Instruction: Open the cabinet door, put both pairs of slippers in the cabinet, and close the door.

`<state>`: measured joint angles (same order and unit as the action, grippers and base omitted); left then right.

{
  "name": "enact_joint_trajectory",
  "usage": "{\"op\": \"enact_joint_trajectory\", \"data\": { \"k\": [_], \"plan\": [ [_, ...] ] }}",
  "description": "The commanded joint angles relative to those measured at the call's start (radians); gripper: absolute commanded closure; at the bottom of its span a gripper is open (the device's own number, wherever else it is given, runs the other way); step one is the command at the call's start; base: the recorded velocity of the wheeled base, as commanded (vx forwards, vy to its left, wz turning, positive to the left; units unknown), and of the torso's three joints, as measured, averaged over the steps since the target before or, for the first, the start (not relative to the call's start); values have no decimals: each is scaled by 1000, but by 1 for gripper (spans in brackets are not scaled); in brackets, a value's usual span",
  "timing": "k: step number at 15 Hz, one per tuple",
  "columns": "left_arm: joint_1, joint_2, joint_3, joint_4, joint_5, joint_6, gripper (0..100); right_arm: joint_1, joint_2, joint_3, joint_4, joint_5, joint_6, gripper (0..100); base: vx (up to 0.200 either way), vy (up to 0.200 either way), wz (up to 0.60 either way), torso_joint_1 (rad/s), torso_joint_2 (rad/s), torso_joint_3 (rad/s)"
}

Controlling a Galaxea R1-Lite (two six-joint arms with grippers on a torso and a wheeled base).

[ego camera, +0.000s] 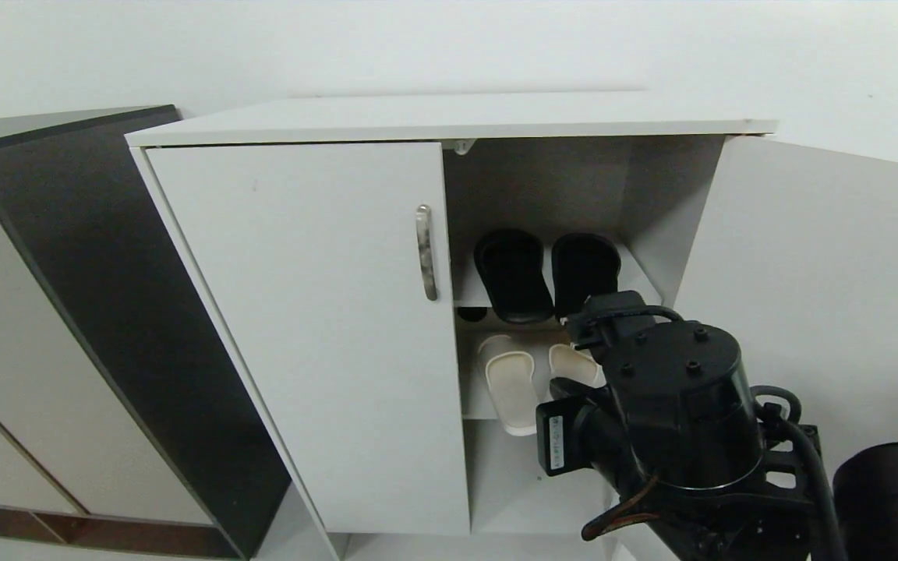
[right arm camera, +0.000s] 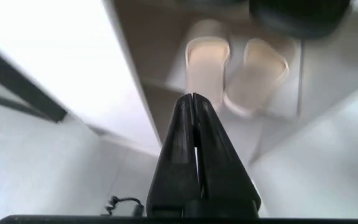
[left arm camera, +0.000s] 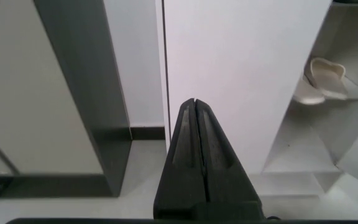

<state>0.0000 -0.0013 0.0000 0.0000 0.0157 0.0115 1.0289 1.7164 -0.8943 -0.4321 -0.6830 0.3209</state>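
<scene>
Black slippers [ego camera: 546, 273], white slippers [ego camera: 511, 378] on shelves. Left end effector [left arm camera: 194, 102], right end effector [right arm camera: 195, 99] closed, empty. Open door [ego camera: 823, 296] at 3 o'clock: likely stiff, light; push near free edge.

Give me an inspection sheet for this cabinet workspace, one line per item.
Surface: white wooden cabinet; left door with metal handle shut, right door standing open.
Job's things: black rubber slippers side by side on the upper shelf; cream rubber slippers side by side on the shelf below.
Clutter: nothing seen.
Grippers: left gripper shut, empty, facing the shut door; right gripper shut, empty, before the cream slippers.
Cables: black cable beside the right arm's wrist.
Surroundings: dark-sided cabinet to the left; plain white wall behind.
</scene>
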Motion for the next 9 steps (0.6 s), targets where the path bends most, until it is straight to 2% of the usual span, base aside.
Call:
{"op": "enact_joint_trajectory", "data": {
  "k": [1,9],
  "plan": [
    [0,1,0,0,0,1,100,2,0,6,1,-1,0,100,-200,0,0,-2,2,2],
    [0,1,0,0,0,1,100,-7,5,24,0,8,7,100,-200,0,0,1,2,3]
  ]
}}
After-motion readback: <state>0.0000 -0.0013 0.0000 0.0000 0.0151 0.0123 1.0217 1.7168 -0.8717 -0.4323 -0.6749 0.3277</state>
